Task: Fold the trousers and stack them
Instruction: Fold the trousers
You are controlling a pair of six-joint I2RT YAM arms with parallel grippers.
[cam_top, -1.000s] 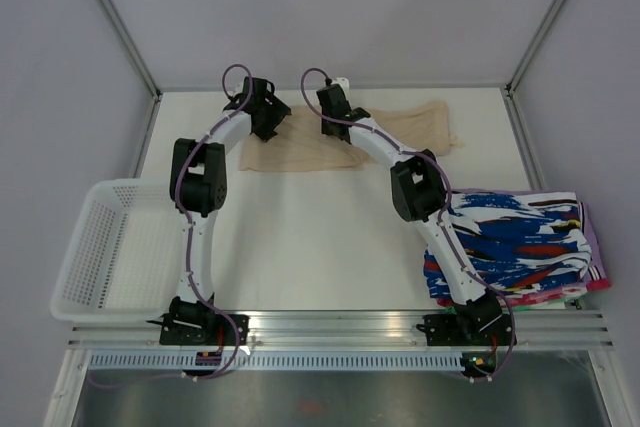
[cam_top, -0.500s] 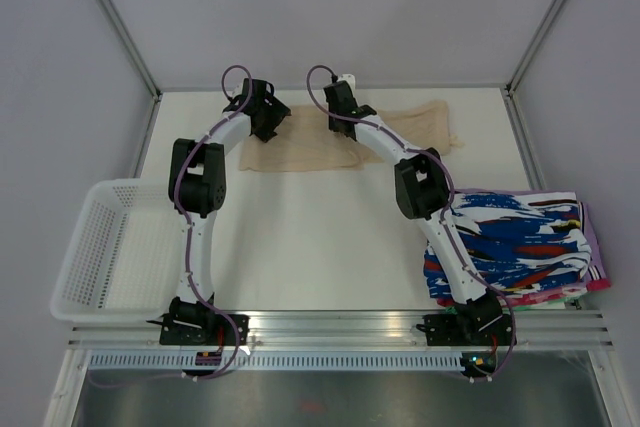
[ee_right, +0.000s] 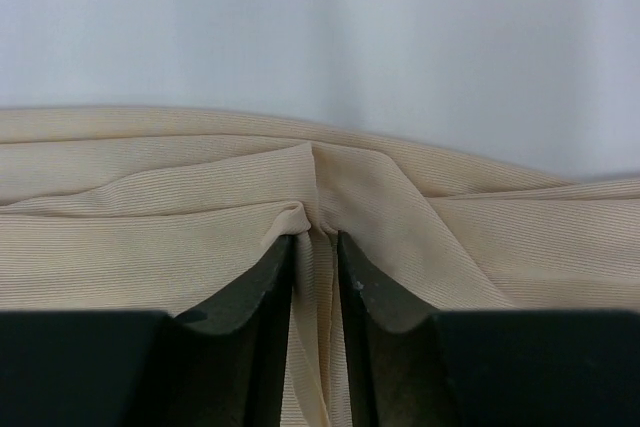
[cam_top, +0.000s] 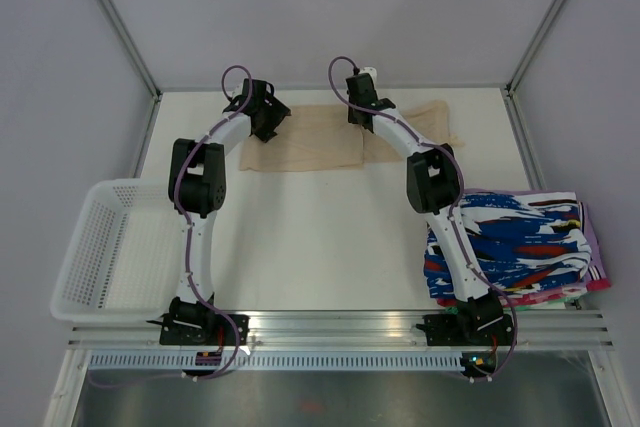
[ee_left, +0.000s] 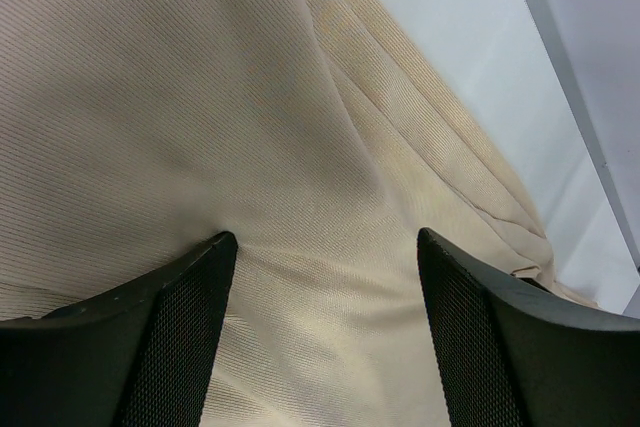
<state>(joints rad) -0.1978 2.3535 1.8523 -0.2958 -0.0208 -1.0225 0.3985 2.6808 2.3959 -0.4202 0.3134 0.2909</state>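
The left gripper (ee_left: 325, 242) hangs over the trousers (cam_top: 300, 147) (plain beige cloth), fingers wide apart and holding nothing. The right gripper (ee_right: 315, 237) pinches a narrow fold of them.

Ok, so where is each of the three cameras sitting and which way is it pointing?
Top external: above and behind the bases, looking down on the table; the left arm and right arm show whole.
Left wrist: on the left arm, looking steeply down at the trousers; the left gripper, open, frames the bottom.
Right wrist: on the right arm, looking low across the trousers; the right gripper pinches a fold.
Shared: both wrist views show the same trousers.
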